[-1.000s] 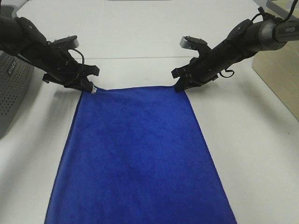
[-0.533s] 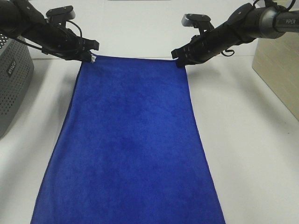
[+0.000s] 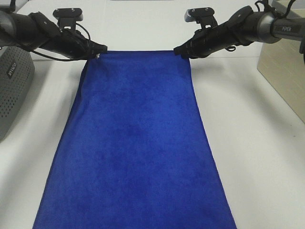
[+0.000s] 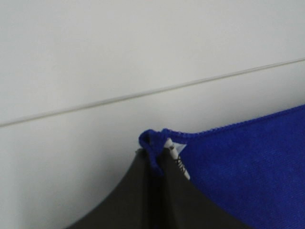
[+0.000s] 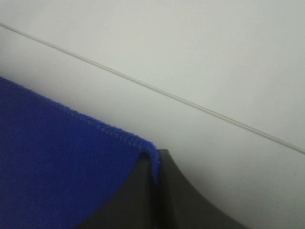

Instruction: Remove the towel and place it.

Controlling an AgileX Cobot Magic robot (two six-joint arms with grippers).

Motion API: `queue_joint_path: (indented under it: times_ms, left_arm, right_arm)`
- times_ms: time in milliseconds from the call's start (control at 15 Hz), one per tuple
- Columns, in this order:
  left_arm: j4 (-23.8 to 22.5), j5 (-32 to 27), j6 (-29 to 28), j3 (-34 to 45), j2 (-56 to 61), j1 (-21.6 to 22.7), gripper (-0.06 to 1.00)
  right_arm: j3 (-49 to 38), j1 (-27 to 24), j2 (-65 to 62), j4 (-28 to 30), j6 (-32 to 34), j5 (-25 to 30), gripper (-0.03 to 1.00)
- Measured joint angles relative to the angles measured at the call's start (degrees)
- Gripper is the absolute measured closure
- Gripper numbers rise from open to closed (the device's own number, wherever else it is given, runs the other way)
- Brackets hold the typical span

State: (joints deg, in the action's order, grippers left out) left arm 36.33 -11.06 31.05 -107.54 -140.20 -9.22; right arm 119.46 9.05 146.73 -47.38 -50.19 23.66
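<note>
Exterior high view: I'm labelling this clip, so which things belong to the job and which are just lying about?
In the job:
towel
left end effector
right end effector

Lying about:
grey perforated box
beige panel

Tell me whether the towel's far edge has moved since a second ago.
Yes. The towel far edge has moved farther up the table, toward the seam line, away from the camera.
</note>
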Motion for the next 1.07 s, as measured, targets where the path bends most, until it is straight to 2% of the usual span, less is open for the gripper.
queue_joint_path:
  times_ms: [200, 400, 800, 1067]
  left_arm:
    - [-0.11, 2.12, 1.2, -7.1, -4.35, -0.92, 0.94]
    - [-0.11, 2.69, 1.2, -10.37, -7.05, -0.92, 0.94]
    - [-0.34, 6.65, 1.2, -11.57, -8.25, -0.92, 0.94]
    - [-0.57, 7.39, 1.38, -11.57, -8.37, -0.92, 0.94]
  right_arm:
    - [4.3, -0.23, 2.46, 0.0, -1.38, -1.95, 0.95]
    - [8.19, -0.23, 5.1, 0.0, -1.49, -2.18, 0.95]
    - [13.41, -0.23, 7.91, -0.86, -1.95, -3.21, 0.95]
    - [13.58, -0.23, 7.96, -6.42, -7.62, -4.53, 0.95]
